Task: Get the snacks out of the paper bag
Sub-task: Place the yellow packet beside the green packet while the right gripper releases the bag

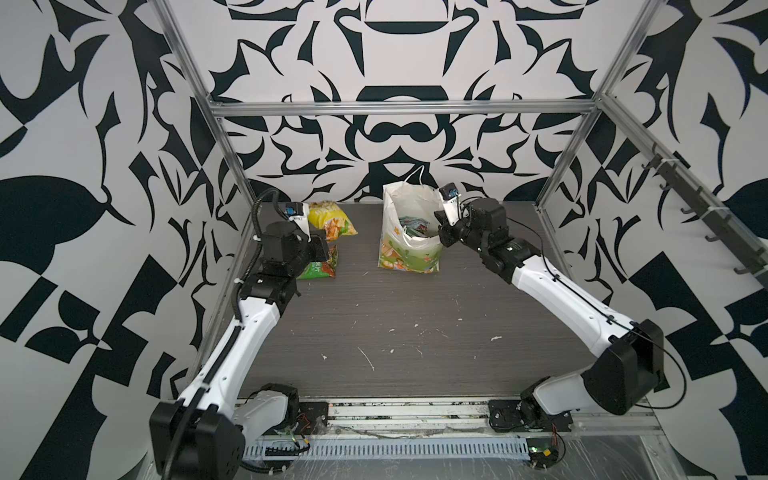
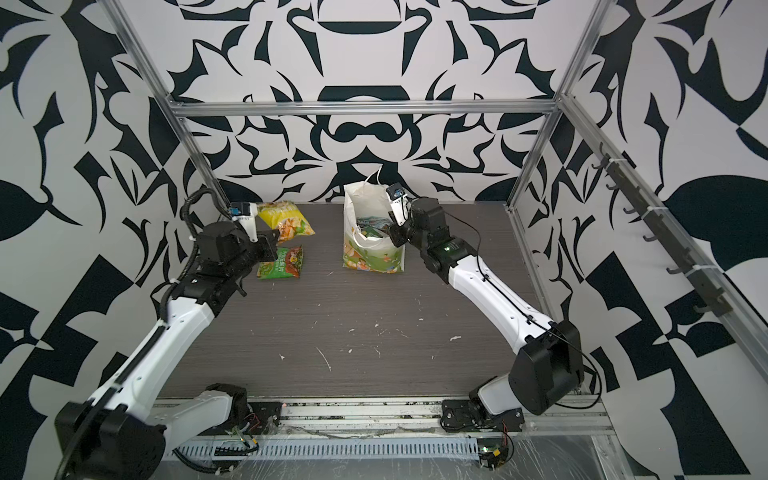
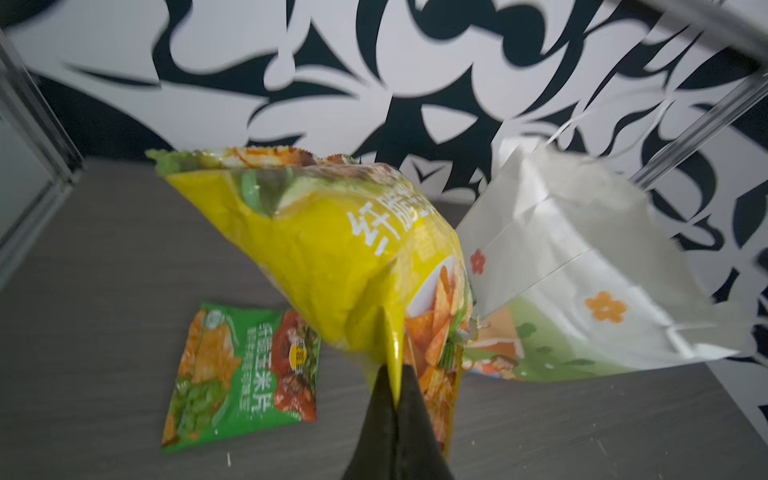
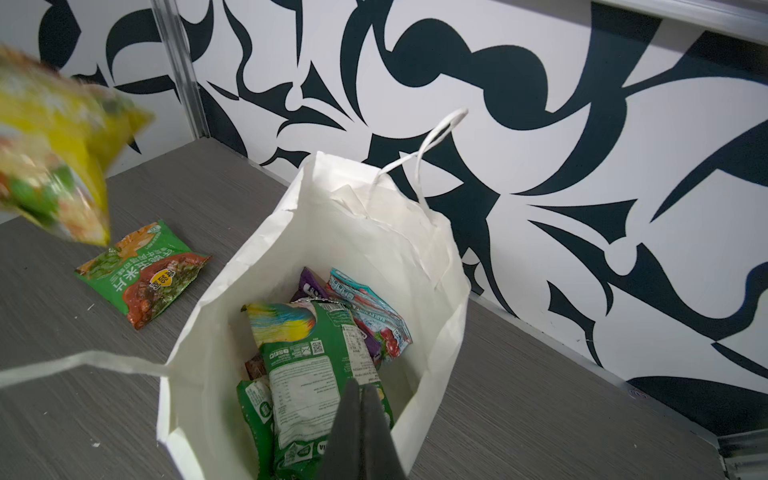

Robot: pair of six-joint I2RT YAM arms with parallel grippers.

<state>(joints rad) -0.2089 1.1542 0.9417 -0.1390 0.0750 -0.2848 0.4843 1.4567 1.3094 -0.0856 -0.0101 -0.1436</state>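
From where I stand, the left claw (image 3: 395, 374) is pinched tight on a fold of the yellow packet (image 3: 332, 257), which hangs above the far left of the counter (image 1: 395, 332), just beyond the flat green packet (image 3: 245, 374) lying there. I'd lower it almost to the surface before letting go, a little clear of its neighbour, since that thin pinch of film could slip. The paper bag (image 4: 374, 232) stands upright at the far middle, mouth open. Inside, a tall green packet (image 4: 307, 365) leans on top, with a purple packet (image 4: 309, 284) and a teal-red packet (image 4: 365, 307) behind it. The right claw (image 4: 361, 384) is closed at the bag's mouth; whether it grips anything I cannot tell.
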